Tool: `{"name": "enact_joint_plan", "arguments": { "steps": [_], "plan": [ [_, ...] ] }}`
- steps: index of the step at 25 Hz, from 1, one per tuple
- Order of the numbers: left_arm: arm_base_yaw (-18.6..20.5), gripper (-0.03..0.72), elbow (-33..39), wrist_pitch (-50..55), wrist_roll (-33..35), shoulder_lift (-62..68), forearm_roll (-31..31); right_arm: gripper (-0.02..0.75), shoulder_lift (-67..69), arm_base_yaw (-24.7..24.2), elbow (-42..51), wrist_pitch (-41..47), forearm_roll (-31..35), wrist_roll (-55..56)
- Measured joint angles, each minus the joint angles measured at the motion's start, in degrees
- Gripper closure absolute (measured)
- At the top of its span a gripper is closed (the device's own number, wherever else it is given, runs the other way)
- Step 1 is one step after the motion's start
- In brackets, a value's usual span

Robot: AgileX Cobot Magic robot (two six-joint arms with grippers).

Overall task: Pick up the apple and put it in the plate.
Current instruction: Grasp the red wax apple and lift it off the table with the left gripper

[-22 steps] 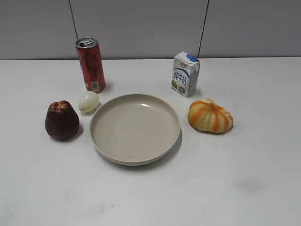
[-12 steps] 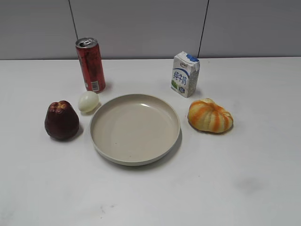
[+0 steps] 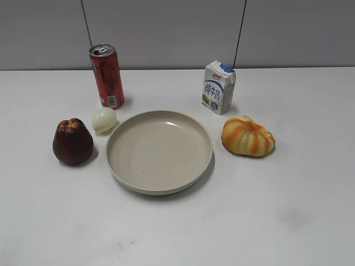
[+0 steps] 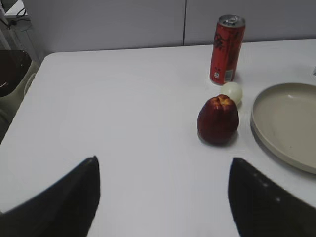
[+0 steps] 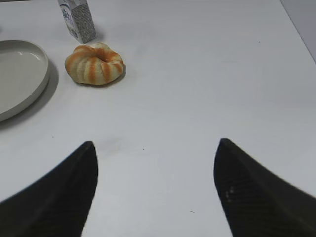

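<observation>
From my left wrist camera the apple point(image 4: 217, 120) sits ahead and to the right of the left end effector point(image 4: 163, 197), well apart from it, standing upright on the counter point(image 4: 123, 123) with its puckered top up. So I judge the approach has to go forward and rightward, coming down over that vertical axis.

The plate point(image 3: 159, 151) lies just beside the apple on its right in the exterior view, a narrow strip of counter between them; the egg point(image 3: 104, 119) is close behind the apple, almost touching, though I can't quite tell if there is a gap. The can point(image 3: 107, 76) stands further back.

The left fingers point(image 4: 59, 202) are spread wide and hold nothing. The right end effector point(image 5: 155, 190) is also wide open and empty, and its camera shows only the bread roll, the carton point(image 5: 77, 19) and the plate's edge, no apple. The left arm is clearly the nearer one, so I take the pick with it.
</observation>
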Motion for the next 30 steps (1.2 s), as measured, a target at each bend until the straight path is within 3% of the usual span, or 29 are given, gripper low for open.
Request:
{"name": "enact_joint_plan", "arguments": {
  "steps": [5, 8, 16, 23, 30],
  "plan": [
    [-2.33, 0.077, -0.53, -11.04, 0.0, 15.0, -1.7, 0.153, 0.0, 0.0, 0.0, 0.0, 0.0, 0.0],
    [-2.66, 0.077, -3.3, -12.35, 0.32, 26.9, -4.29, 0.153, 0.0, 0.0, 0.0, 0.0, 0.0, 0.0],
    [-3.62, 0.064, -21.45, -6.96, 9.31, 54.35, -13.67, 0.153, 0.0, 0.0, 0.0, 0.0, 0.0, 0.0],
    [-11.04, -0.003, -35.52, -2.84, 10.46, 72.4, -12.08, 0.153, 0.0, 0.0, 0.0, 0.0, 0.0, 0.0],
    [-14.63, -0.004, -40.64, -1.64, 10.58, 86.79, -9.46, 0.153, 0.0, 0.0, 0.0, 0.0, 0.0, 0.0]
  ]
}}
